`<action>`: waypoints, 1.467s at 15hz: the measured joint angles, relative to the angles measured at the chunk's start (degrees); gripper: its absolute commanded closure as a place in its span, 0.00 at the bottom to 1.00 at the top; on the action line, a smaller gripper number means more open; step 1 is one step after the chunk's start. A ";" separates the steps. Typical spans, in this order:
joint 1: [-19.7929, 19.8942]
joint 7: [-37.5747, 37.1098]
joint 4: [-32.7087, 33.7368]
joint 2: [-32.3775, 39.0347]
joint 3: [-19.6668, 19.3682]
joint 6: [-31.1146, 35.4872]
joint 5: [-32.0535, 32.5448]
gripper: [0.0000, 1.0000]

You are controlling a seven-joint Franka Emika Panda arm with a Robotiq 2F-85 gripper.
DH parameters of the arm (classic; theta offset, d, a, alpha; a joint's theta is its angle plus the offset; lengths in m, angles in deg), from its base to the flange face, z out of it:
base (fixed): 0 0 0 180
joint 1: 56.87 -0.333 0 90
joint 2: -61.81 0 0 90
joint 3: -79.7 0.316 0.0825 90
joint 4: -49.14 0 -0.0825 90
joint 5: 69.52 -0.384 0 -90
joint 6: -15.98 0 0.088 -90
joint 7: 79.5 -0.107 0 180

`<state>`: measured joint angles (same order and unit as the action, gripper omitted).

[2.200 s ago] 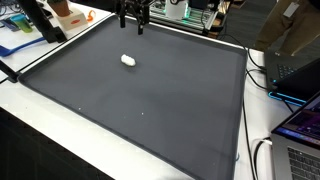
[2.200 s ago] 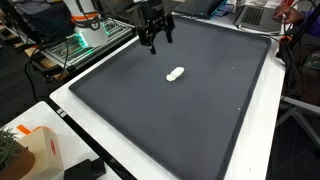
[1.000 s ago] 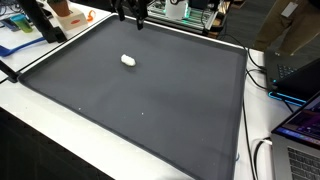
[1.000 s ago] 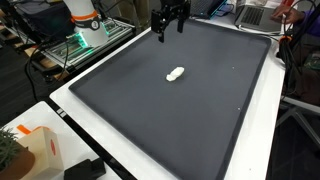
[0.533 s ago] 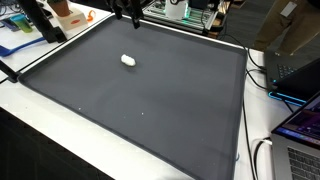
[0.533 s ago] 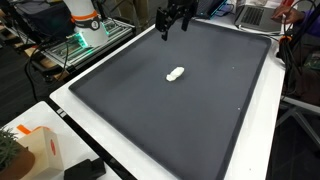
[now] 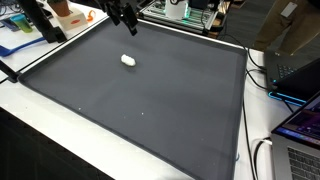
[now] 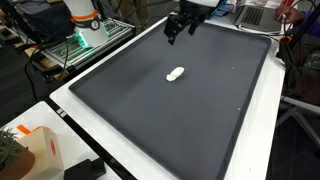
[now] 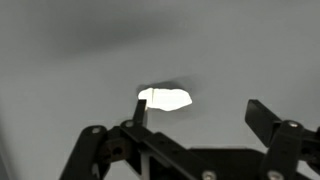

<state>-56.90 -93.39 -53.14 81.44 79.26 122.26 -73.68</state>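
Nearest in an exterior view, an orange-and-white box point(image 8: 35, 145) sits on a separate white surface beside the white worktop point(image 8: 110, 135). It is cut off by the frame, and its contents cannot be made out. A dark mat point(image 8: 190, 120) covers most of the worktop. On it lies a small white lump point(image 8: 175, 73), long axis running lower left to upper right there and crosswise in the wrist view point(image 9: 165, 98). What it is cannot be told. Farther back, the pincer point(image 8: 183, 25) hangs over the mat's far edge, its jaws wide and empty, well apart from the lump.
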 measured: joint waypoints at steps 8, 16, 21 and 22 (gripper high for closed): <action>-0.01 1.95 10.71 8.15 -0.29 -1.93 0.88 0.00; -0.49 4.75 18.22 12.65 -0.11 -11.91 0.87 0.00; -0.60 6.82 28.83 20.46 -0.11 -20.03 1.47 0.00; -0.60 6.87 30.92 22.21 -0.16 -21.38 1.78 0.00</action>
<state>-57.50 -86.52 -22.22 103.65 79.10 100.88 -71.90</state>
